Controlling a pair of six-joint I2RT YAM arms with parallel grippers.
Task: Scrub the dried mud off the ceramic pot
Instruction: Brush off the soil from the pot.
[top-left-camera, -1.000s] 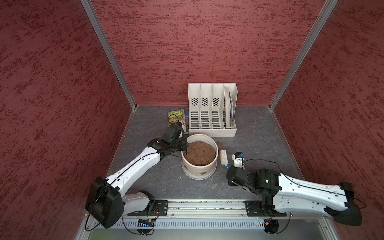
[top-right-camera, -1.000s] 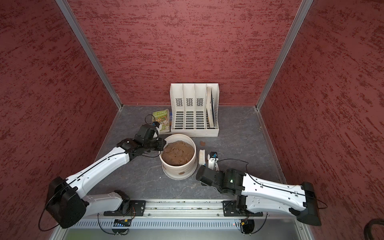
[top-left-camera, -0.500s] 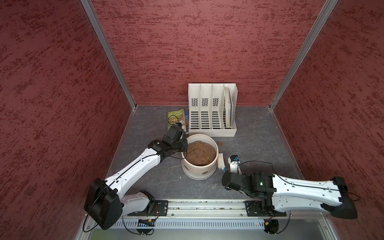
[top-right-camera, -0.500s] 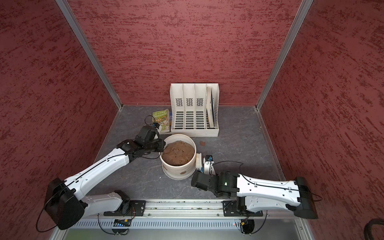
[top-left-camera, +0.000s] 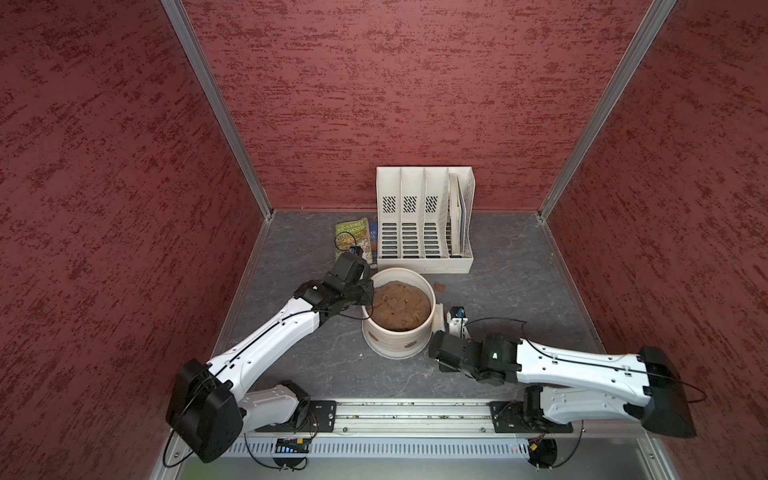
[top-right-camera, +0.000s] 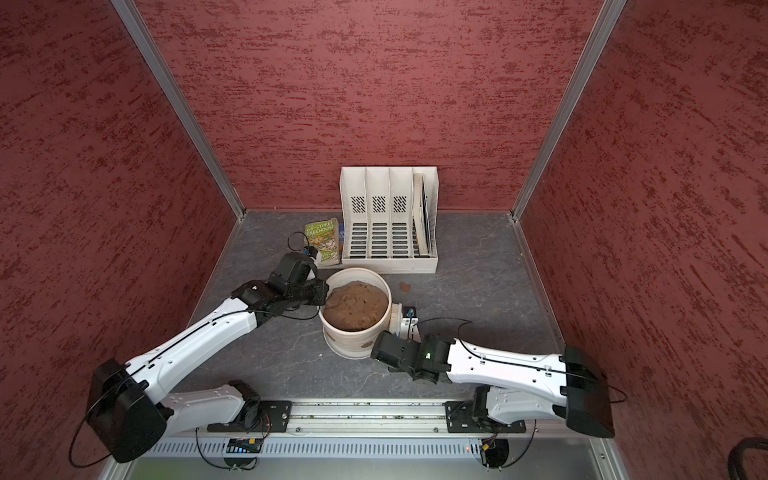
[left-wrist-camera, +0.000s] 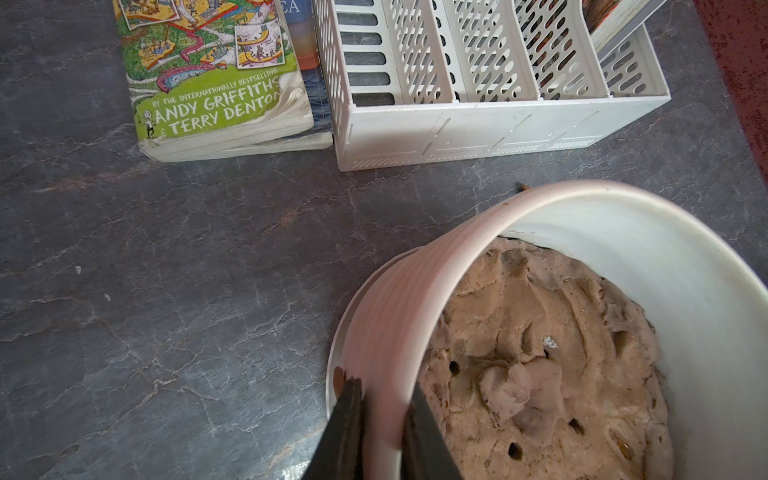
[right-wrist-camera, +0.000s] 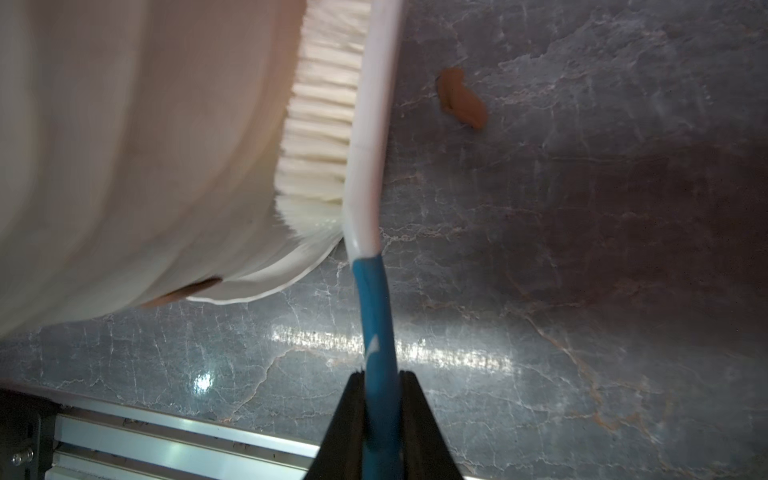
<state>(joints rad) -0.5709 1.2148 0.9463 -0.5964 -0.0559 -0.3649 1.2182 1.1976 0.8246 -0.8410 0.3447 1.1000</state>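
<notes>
While upright, ceramic pot (top-left-camera: 386, 343): mouth upward, cylinder axis vertical.

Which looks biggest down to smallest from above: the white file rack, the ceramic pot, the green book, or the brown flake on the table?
In a top view, largest first:
1. file rack
2. ceramic pot
3. green book
4. dried mud flake, far smallest

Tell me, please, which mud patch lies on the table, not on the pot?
The flake lying between the ceramic pot and the file rack; the other patches stick to the pot's wall.
</notes>
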